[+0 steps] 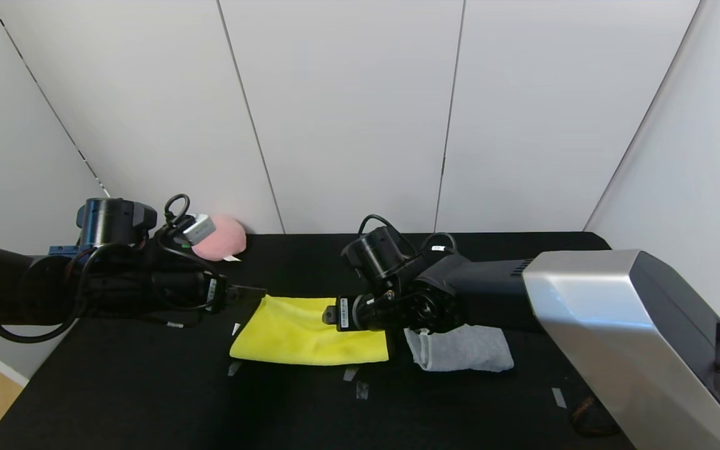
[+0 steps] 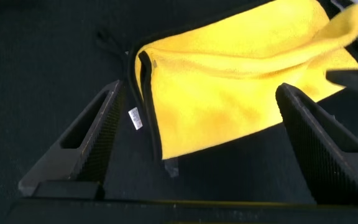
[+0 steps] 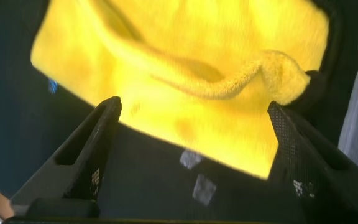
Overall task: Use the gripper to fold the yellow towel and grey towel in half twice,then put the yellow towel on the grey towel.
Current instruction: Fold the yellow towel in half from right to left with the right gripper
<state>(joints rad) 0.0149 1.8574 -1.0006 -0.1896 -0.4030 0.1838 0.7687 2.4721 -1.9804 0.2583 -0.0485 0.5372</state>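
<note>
Small tape scraps [image 1: 360, 389] are lying nearest on the black surface [image 1: 147, 387], and behind them, going left to right, the left gripper [image 1: 249, 294] is hovering with jaws spread at the left edge of the yellow towel [image 1: 297, 340], while the right gripper [image 1: 333, 314] is hanging with jaws spread over its right half. Further right, the grey towel [image 1: 460, 349] is sitting just beside the yellow one as a flat, folded rectangle. Judging from the raised ridge of yellow cloth under the right jaws, a pinch there is likely catching only one layer, so the fold could be coming out skewed or dragging into the grey towel.

Head view high, facing forward-down, both wrist views close above the yellow towel [image 1: 310, 337] (shared) — looking down.
</note>
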